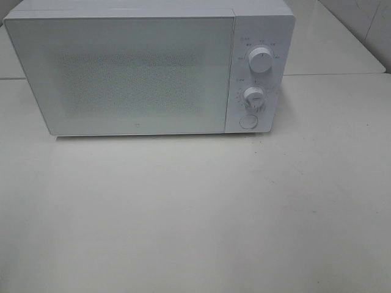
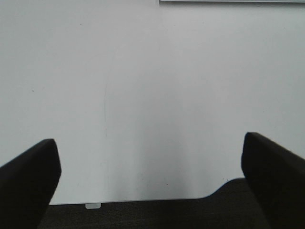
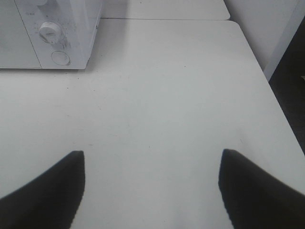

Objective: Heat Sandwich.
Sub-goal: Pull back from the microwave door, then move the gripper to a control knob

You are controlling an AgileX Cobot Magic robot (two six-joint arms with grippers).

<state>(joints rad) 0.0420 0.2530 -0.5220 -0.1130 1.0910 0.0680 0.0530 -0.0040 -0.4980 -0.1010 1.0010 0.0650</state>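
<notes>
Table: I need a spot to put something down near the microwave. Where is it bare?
The white table in front of the microwave is bare from side to side. A narrower free strip lies right of the microwave, beside its knobs. Only the back is taken, by the microwave.

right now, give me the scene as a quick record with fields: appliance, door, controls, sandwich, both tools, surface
appliance: white microwave at the back of the table
door: door shut, inside not visible
controls: upper knob, lower knob, round button below them, all on the right panel
sandwich: not seen in any view
left tool: left tool open, empty, above the table near its front edge
right tool: right tool open, empty, microwave ahead of it
surface: white table
</notes>
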